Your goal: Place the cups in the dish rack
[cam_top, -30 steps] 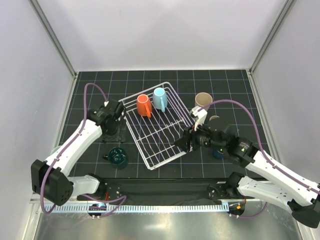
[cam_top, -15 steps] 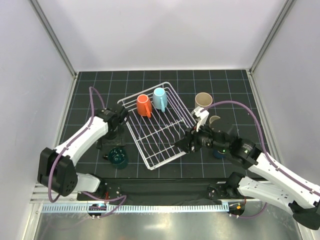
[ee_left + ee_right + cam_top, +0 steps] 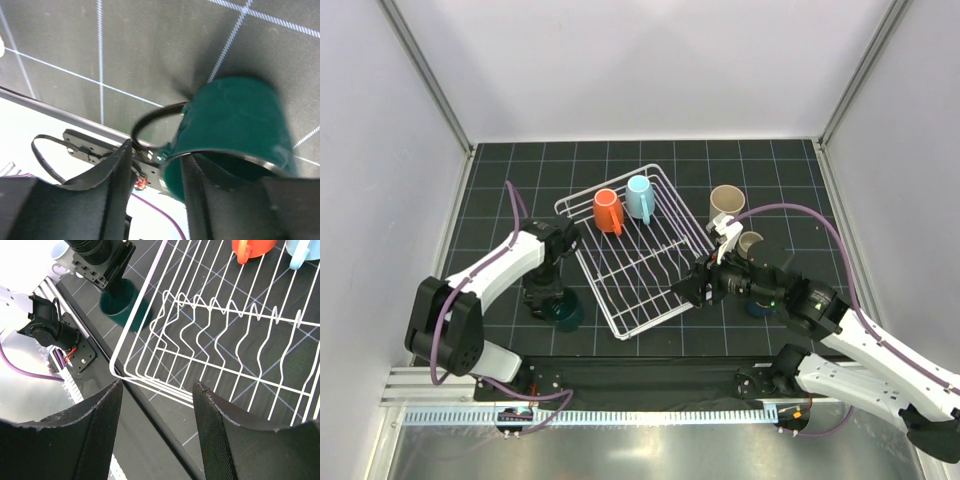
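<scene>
A dark teal mug (image 3: pixel 562 316) stands on the black mat left of the white wire dish rack (image 3: pixel 665 303). My left gripper (image 3: pixel 546 299) is right over it. In the left wrist view the open left gripper (image 3: pixel 157 195) straddles the teal mug's (image 3: pixel 235 115) rim beside its handle, one finger inside and one outside. An orange cup (image 3: pixel 608 210) and a light blue cup (image 3: pixel 640 197) lie in the rack's far end. My right gripper (image 3: pixel 695 286) hangs open and empty over the rack's near right edge; the rack (image 3: pixel 150 347) shows in the right wrist view.
A tall beige tumbler (image 3: pixel 725 202) and a small olive-beige cup (image 3: pixel 750 242) stand right of the rack. A navy cup (image 3: pixel 757 306) is partly hidden under the right arm. The right wrist view shows the teal mug (image 3: pixel 120 302) and the table's front rail (image 3: pixel 65 380).
My left arm has swung towards the near edge and brought its gripper down over the teal mug. The right gripper has barely moved.
</scene>
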Available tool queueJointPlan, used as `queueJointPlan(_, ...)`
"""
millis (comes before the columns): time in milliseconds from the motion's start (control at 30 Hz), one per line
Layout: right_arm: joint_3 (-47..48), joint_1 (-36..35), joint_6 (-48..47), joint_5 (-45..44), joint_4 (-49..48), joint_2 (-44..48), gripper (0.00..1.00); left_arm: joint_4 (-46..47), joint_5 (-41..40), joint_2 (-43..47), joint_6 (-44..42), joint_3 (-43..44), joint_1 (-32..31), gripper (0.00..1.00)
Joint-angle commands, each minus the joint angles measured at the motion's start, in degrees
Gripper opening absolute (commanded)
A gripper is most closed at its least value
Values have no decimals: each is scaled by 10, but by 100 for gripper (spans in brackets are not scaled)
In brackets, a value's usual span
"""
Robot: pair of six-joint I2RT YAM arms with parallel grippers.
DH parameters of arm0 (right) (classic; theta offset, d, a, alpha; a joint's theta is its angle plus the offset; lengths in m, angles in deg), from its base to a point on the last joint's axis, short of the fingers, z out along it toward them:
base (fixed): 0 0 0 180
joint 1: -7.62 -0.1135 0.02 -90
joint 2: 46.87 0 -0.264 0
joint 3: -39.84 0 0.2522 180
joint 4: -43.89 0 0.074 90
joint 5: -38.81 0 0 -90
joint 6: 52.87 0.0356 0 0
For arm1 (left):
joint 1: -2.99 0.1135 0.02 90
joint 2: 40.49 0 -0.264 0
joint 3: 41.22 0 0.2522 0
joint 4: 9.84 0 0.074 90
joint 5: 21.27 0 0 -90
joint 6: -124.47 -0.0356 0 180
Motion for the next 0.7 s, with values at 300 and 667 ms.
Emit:
queueJointPlan(300,9,-3,-2,8,-22,-12,60,53,34,61,58,-13,0,31)
queueJointPlan(667,3,-3,7,14,-29,-15,60,83,58,62,60,-35,1,30)
